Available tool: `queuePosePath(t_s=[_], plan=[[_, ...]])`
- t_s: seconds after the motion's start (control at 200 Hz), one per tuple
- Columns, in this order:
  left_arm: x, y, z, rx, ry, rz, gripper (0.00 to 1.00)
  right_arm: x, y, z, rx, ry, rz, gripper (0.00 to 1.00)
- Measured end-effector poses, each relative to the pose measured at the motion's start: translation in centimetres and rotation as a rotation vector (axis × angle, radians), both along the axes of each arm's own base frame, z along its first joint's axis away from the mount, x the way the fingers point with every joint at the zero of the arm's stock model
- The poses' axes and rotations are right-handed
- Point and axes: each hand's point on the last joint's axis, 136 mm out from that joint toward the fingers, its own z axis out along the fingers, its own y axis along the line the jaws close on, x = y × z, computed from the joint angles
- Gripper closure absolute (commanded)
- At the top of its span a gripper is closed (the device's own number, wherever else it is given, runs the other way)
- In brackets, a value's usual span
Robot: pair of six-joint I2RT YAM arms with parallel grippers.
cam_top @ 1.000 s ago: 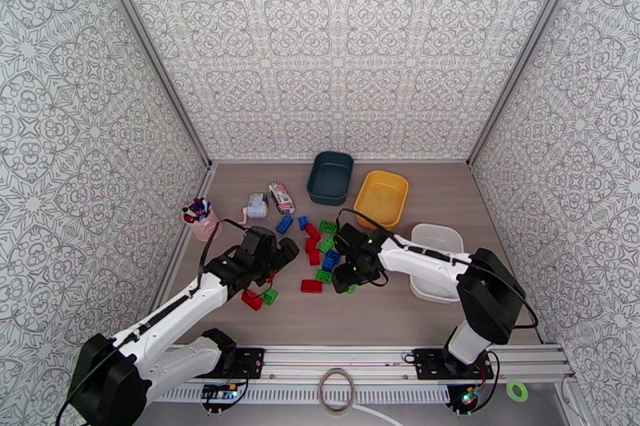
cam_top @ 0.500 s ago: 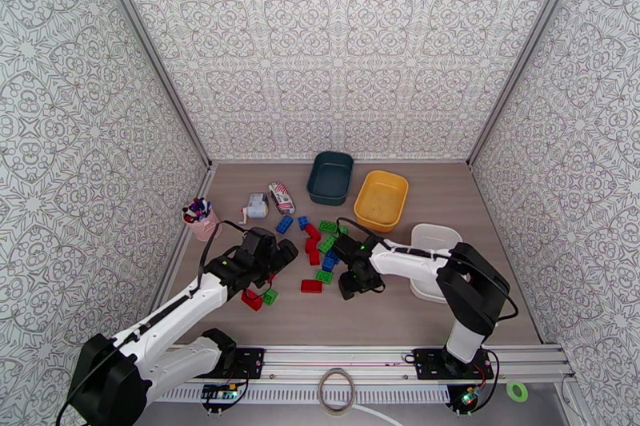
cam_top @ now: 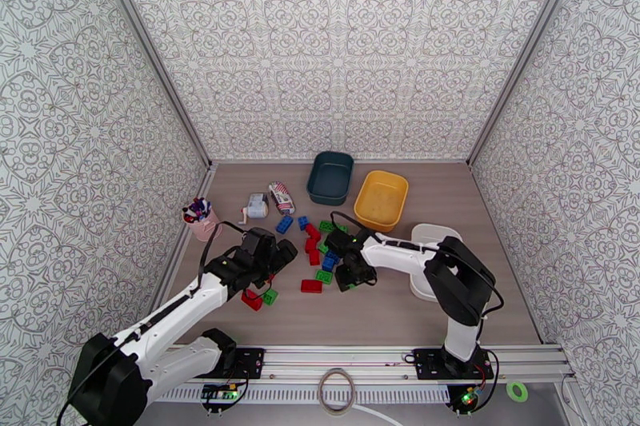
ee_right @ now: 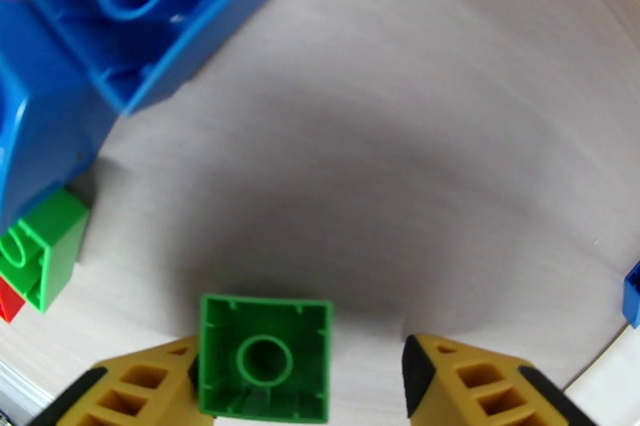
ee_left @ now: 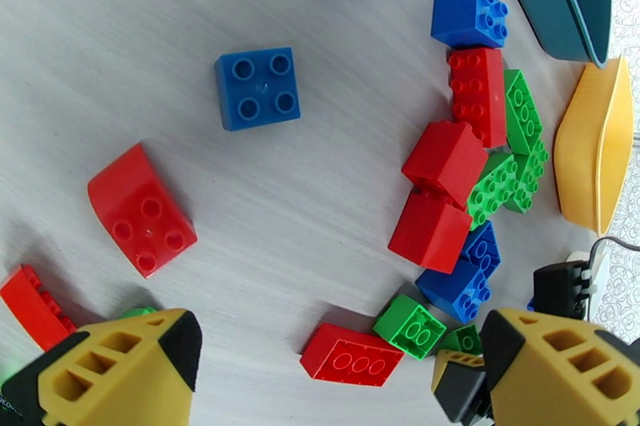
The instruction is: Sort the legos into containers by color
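Note:
Red, green and blue legos (cam_top: 320,248) lie in a loose pile at mid-table, with a red brick (cam_top: 311,286) just in front of it. The dark teal bin (cam_top: 330,177), yellow bin (cam_top: 382,198) and white tray (cam_top: 436,237) stand behind and to the right. My left gripper (cam_top: 280,256) hovers open at the pile's left side, over a blue square brick (ee_left: 258,89) and a red curved one (ee_left: 142,209). My right gripper (cam_top: 346,272) is low at the pile's right edge. An upturned green brick (ee_right: 266,358) lies between its fingers, against the left finger, with a gap to the right finger (ee_right: 472,380).
A pink cup of pens (cam_top: 200,220) stands at the left. A small white gadget (cam_top: 257,205) and a striped packet (cam_top: 282,197) lie behind the pile. A red brick (cam_top: 251,300) and a green brick (cam_top: 270,296) sit under my left arm. Patterned walls close three sides.
My right gripper has shifted left toward the pile and its jaws have narrowed around the green brick. The left arm has hardly moved.

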Motion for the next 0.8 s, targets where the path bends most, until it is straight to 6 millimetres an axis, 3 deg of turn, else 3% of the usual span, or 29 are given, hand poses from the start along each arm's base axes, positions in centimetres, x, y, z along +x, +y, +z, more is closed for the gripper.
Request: queuePosePath(t_s=[0.315, 0.475, 0.62, 0.8], plan=[[-0.1, -0.4, -1.1, 0.002, 0.043, -0.014, 0.02, 0.0, -0.4, 0.0, -0.003, 0.014, -0.018, 0.62], [0.2, -1.5, -1.6, 0.006, 0.068, -0.054, 0.02, 0.6, -0.8, 0.5, 0.014, 0.013, -0.051, 0.67], [1.4, -4.1, -0.4, -0.001, 0.037, -0.13, 0.02, 1.8, -1.6, 2.9, 0.065, -0.031, -0.108, 0.69], [2.9, -9.0, 1.6, -0.006, -0.029, -0.27, 0.02, 3.6, -3.6, 7.0, 0.135, -0.116, -0.206, 0.73]])
